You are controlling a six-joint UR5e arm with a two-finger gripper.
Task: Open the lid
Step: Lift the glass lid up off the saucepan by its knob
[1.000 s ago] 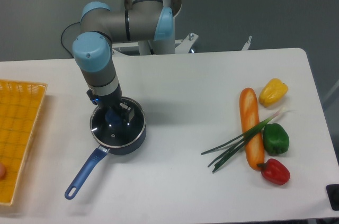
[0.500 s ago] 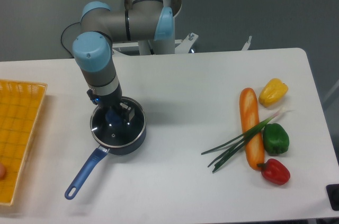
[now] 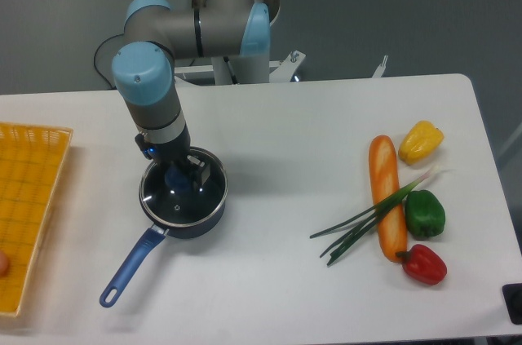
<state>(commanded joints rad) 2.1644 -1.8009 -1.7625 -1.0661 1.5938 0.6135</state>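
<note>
Camera view: gripper (image 3: 179,178) pinches the lid (image 3: 181,192) by its knob near the bench's left side; lift-off from saucepan (image 3: 186,216) looks unfinished.

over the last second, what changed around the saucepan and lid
The arm has risen slightly, its gripper clamped on the blue knob, and the glass lid now looks lifted a touch, its rim sitting higher over the saucepan. The pan, basket and vegetables, including the green onion, stayed put.
</note>
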